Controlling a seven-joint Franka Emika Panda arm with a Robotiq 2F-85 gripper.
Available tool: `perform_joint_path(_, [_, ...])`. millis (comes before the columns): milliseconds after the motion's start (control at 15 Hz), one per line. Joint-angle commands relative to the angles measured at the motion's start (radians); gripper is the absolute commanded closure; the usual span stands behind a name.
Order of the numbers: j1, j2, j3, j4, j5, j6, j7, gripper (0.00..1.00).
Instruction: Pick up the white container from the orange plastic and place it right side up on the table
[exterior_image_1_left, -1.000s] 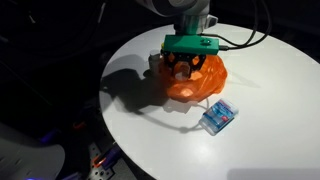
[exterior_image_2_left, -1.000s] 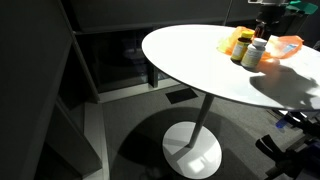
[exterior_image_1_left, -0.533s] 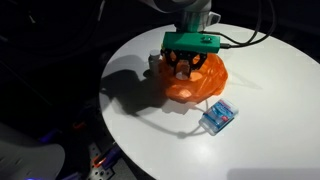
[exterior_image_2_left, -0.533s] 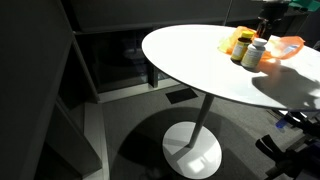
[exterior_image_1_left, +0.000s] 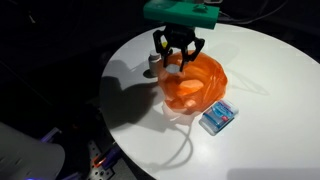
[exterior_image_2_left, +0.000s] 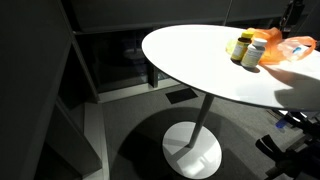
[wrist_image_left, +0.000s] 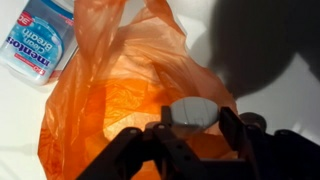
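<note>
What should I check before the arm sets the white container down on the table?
1. Grip: the white container sits between the fingers of the claw: ok.
2. Clearance: the claw hangs above the orange plastic bag; whether plastic clings to the container: cannot tell.
3. Container right side up: cannot tell.
4. Bare landing spot on the table: ok.
5. Mentos breath packet lies beside the bag, away from that spot: ok.

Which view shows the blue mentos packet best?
The wrist view: the mentos packet fills a corner, label partly readable. An exterior view shows the packet small beside the orange bag; elsewhere I cannot find it.
</note>
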Motion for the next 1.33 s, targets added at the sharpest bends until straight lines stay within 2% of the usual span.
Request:
perform_joint_path(0, [0.003,-0.116,-0.013,-0.043,-0.047,-0.048,0.049,0.73])
perform_joint_path(600, [0.033,-0.277,-0.015,-0.093,-0.056,-0.118,0.048,0.73])
perform_joint_path(1000, [0.100,-0.362,0.010,-0.145,-0.046,-0.143,0.049,0.73])
perform_joint_path(1267, [0.145,-0.373,0.025,-0.167,-0.031,-0.144,0.038,0.73])
